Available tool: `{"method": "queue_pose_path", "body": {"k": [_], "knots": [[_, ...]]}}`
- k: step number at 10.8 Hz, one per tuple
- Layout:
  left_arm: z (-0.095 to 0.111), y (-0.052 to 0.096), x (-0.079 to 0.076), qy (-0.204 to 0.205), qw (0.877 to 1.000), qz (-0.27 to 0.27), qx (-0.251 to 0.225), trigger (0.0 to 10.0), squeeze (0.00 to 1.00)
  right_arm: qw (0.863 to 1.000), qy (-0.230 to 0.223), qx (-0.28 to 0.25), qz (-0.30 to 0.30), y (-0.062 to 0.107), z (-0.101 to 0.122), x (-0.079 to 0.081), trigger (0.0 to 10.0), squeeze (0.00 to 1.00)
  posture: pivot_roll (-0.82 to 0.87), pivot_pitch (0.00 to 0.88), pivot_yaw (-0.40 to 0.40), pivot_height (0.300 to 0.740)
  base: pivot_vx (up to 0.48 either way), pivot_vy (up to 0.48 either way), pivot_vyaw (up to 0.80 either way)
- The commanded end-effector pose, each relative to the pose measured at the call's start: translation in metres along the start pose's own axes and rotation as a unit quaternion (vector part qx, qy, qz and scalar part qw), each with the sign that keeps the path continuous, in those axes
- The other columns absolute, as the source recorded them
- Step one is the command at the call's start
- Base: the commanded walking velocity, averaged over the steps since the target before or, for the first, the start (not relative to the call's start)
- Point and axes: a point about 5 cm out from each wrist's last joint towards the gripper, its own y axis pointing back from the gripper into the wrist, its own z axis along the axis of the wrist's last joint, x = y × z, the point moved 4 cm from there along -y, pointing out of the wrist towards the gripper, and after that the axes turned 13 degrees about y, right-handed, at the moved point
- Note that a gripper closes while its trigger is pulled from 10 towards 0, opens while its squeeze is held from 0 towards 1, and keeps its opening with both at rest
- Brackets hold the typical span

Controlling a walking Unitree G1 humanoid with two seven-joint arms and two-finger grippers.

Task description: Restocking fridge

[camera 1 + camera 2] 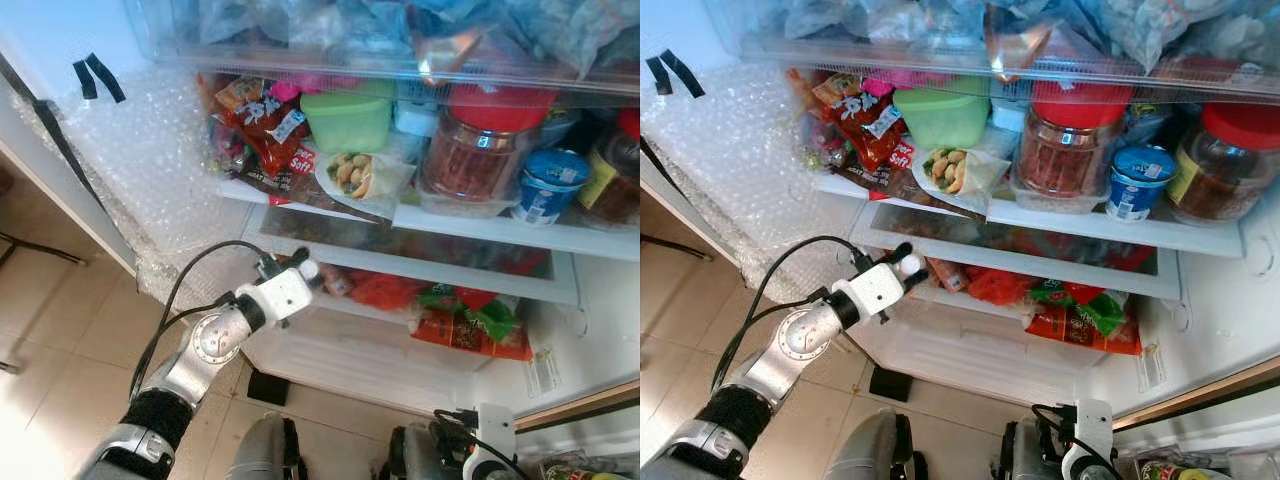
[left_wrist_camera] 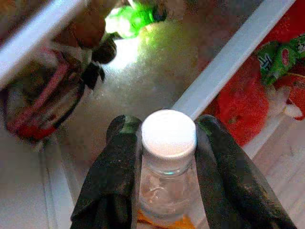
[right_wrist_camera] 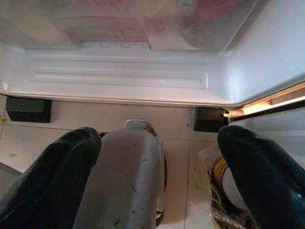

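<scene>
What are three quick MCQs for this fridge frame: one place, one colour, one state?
1. Where is the left tool?
A. At the front of the lower fridge shelf
B. Down by the floor
C. Inside the top drawer

2. What colour is the lid of the big jar on the upper shelf?
A. Blue
B. Red
C. White

3. What state is the left tool in?
A. Open, empty
B. Shut on a bottle
C. Shut on a snack bag

Answers:
1 A: the arm reaches to the white shelf edge above the red packets.
2 B: a red lid tops the jar.
3 B: in the left wrist view both fingers press the neck of the white-capped bottle.
</scene>
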Motion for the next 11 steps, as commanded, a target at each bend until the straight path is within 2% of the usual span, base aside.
{"method": "queue_pose_path", "body": {"k": [1,5,7,9,10,11], "knots": [[0.017,-0.005,0.007,-0.037,0.999,0.005,-0.039,10.0,0.0,0.998,-0.02,0.063,0.012,0.011,-0.04,0.011,10.0,0.0,0.07,0.217,0.091,0.65,0.0,0.0,0.0],[0.024,-0.005,0.002,-0.104,0.992,-0.017,-0.064,10.0,0.0,0.998,-0.023,0.061,0.011,0.011,-0.04,0.011,10.0,0.0,0.07,0.216,0.09,0.65,0.0,0.0,0.0],[0.008,-0.003,0.001,-0.135,0.99,-0.023,-0.031,10.0,0.0,0.998,-0.023,0.06,0.013,0.011,-0.039,0.012,10.0,0.0,0.07,0.213,0.091,0.65,0.0,0.0,0.0],[-0.012,0.007,0.004,-0.153,0.988,0.006,-0.001,10.0,0.0,0.998,-0.028,0.053,0.009,0.011,-0.038,0.012,10.0,0.0,0.06,0.213,0.093,0.65,0.0,0.0,0.0],[-0.015,0.009,0.003,-0.162,0.987,0.009,0.001,10.0,0.0,0.998,-0.028,0.052,0.009,0.011,-0.038,0.012,10.0,0.0,0.06,0.213,0.091,0.65,0.0,0.0,0.0],[-0.017,0.011,0.008,-0.192,0.98,0.05,-0.002,10.0,0.0,0.998,-0.028,0.05,0.009,0.011,-0.038,0.012,10.0,0.0,0.07,0.214,0.091,0.65,0.0,0.0,0.0]]}}
